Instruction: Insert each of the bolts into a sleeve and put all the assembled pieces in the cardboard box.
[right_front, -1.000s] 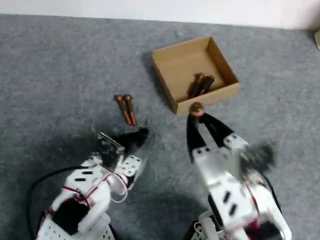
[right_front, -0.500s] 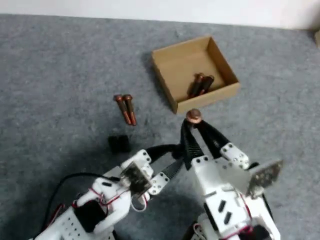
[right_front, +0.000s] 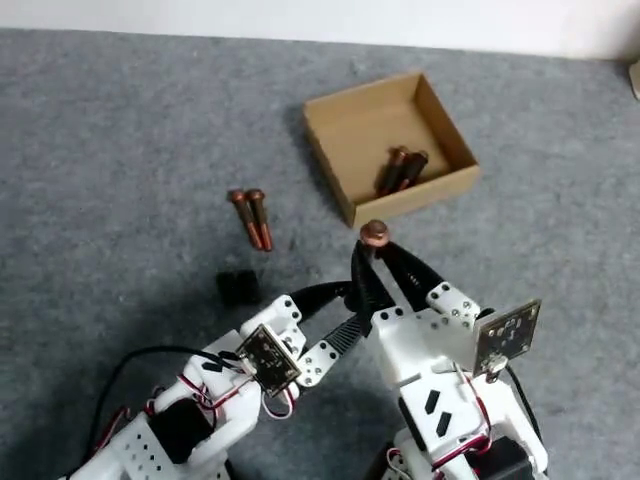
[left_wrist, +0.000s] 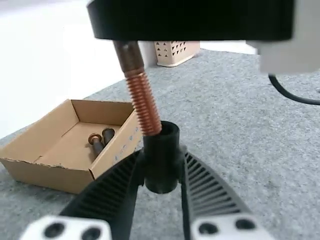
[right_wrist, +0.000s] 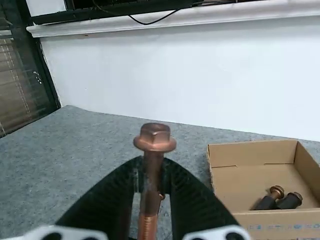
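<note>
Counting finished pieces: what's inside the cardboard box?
Two sleeved bolts lie side by side inside the cardboard box. How deep each bolt sits in its sleeve is covered.

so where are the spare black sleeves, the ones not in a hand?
High view: two small black sleeves sit on the grey carpet left of centre, just on the arms' side of the two loose copper bolts.

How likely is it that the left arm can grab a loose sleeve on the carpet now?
Probably not yet: the left gripper is shut on a sleeve at the bolt held by the right gripper. The loose sleeves lie near it, nothing between.
</note>
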